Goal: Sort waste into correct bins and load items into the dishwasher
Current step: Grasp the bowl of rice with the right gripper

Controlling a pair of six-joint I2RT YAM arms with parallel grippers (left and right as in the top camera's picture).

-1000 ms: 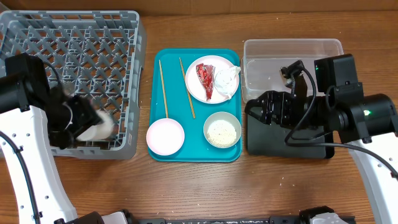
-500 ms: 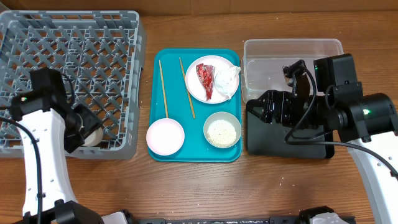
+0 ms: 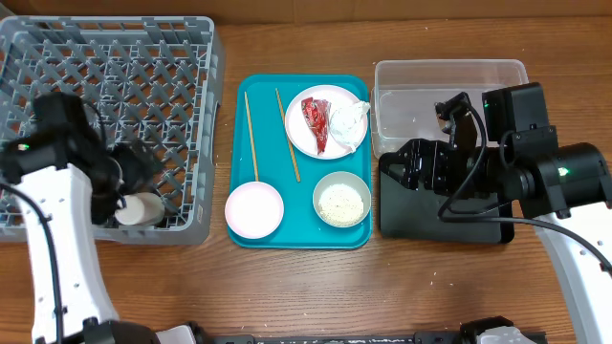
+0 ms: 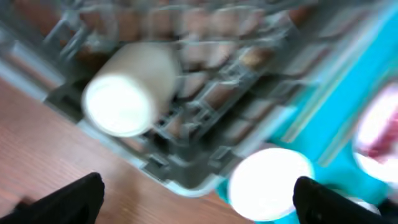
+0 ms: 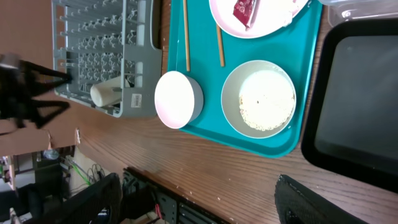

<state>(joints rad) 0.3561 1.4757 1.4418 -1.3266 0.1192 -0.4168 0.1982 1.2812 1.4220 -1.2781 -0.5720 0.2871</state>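
1. Lowest in the overhead frame, at the bottom end of the teal tray (image 3: 268, 143), sit two bowls. The pale pink bowl (image 3: 254, 210) is at the tray's lower left corner. The grey-green bowl (image 3: 316, 199) is just to its right and holds the white rice (image 3: 341, 202).
2. At lower right, the shallow black tray (image 3: 421, 218) lies on the wooden worktop (image 3: 287, 287), just beside the teal tray.
3. The right claw (image 5: 202, 202) hangs above the black tray's upper left part. Its two fingers are spread wide and hold nothing.
4. At lower left, the left claw (image 4: 196, 202) is over the bottom right part of the dish rack (image 3: 105, 57). It is released and empty, with its dark fingertips far apart. Its wrist view is blurred.
5. A white cup (image 3: 143, 208) lies on its side inside the rack against the bottom wall, just beside the left claw.
6. Higher up the frame, the two chopsticks (image 3: 251, 134) lie lengthwise on the teal tray, apart from each other. The lower end of the left one reaches the pink bowl.
7. The round plate (image 3: 335, 145) sits at the tray's upper right. The red wrapper (image 3: 316, 122) lies across its middle and the crumpled napkin (image 3: 349, 119) sits at its right edge.
8. Toward the top of the frame, the clear tub (image 3: 449, 67) stands at upper right, just above the black tray. The dish rack fills the upper left corner.
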